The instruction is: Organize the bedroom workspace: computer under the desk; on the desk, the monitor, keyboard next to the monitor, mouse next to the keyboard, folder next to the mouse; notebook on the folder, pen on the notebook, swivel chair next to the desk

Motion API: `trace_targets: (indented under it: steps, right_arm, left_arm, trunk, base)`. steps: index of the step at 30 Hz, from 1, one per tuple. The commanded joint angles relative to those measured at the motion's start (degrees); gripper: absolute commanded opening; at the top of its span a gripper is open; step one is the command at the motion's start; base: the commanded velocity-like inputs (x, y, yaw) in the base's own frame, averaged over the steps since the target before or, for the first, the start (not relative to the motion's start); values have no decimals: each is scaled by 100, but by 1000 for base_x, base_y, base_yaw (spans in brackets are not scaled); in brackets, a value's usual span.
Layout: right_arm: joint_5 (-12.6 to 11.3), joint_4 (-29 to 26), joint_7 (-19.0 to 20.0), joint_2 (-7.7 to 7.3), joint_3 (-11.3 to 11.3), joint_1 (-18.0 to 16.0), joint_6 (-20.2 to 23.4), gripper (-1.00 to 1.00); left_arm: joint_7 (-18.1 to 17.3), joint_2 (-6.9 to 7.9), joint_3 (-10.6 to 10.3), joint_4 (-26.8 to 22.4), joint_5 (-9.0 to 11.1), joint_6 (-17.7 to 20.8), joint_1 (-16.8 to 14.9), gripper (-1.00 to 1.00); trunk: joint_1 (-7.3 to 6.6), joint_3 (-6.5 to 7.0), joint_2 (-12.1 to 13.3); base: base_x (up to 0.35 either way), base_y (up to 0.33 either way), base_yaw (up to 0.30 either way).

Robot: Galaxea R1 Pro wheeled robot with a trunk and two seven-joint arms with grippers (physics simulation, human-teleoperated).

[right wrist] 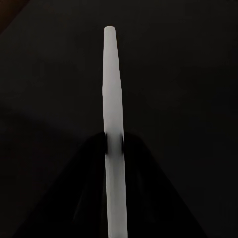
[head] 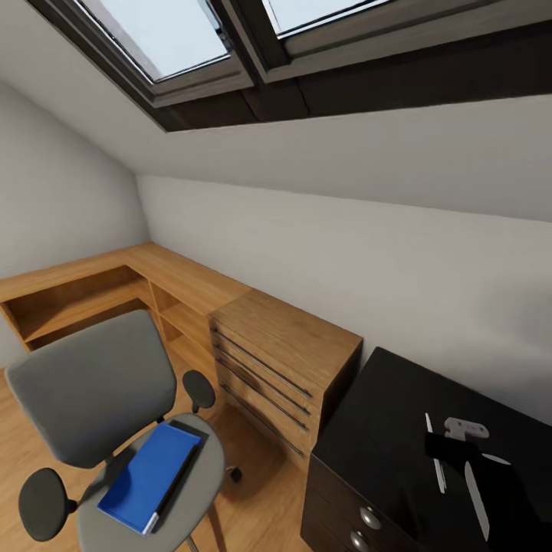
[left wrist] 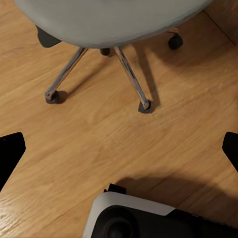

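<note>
One swivel chair (head: 100, 414) stood on the wood floor (left wrist: 124, 134) beside a wooden drawer chest (head: 284, 360), and one blue folder (head: 149, 475) lay flat on its grey seat. To the right, one black desk (head: 383, 445) showed two drawer knobs at its front. The right gripper (head: 448, 452) hung over the desktop, its jaws clamped together on a single white pen (right wrist: 113, 124), which pointed out ahead of the fingers above the dark surface. The left gripper (left wrist: 119, 148) hovered low over the floor near the chair's chrome base (left wrist: 124, 74), its two black fingertips (left wrist: 10, 153) set wide apart, holding nothing.
</note>
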Motion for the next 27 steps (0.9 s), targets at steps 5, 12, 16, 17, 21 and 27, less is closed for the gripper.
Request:
trace_targets:
  steps: [5, 12, 16, 17, 21, 27]
  right_arm:
    - [57, 8, 46, 3, -14, -5, 20, -100]
    - [58, 69, 42, 3, -14, -5, 19, -100]
    - [60, 123, -30, 3, -14, -11, 19, -100]
    - [60, 147, -67, 3, -14, -13, 19, -100]
    - [50, 291, -290, 3, -14, -25, 13, -100]
    - [41, 378, -414, 3, -14, -30, 11, -100]
  left_arm:
    - [-45, -3, 8, -7, 59, -1, 1, 100]
    - [-44, -3, 8, -7, 59, -2, 1, 100]
    - [-44, -4, 8, -7, 59, -2, 1, 100]
    - [-44, -4, 8, -7, 59, -2, 1, 100]
    - [-43, -4, 8, -7, 59, -2, 1, 100]
    - [-43, -2, 8, -7, 59, -2, 1, 100]
  trunk:
    - [113, -100, -211]
    - [267, -225, -492]
    - [355, -297, -652]
    - [376, -315, -693]
    - [464, -387, -853]
    - [596, -495, -1094]
  base:
    - [0, 0, 0]
    - [0, 0, 0]
    - [0, 0, 0]
    - [0, 0, 0]
    - [0, 0, 0]
    - [0, 0, 0]
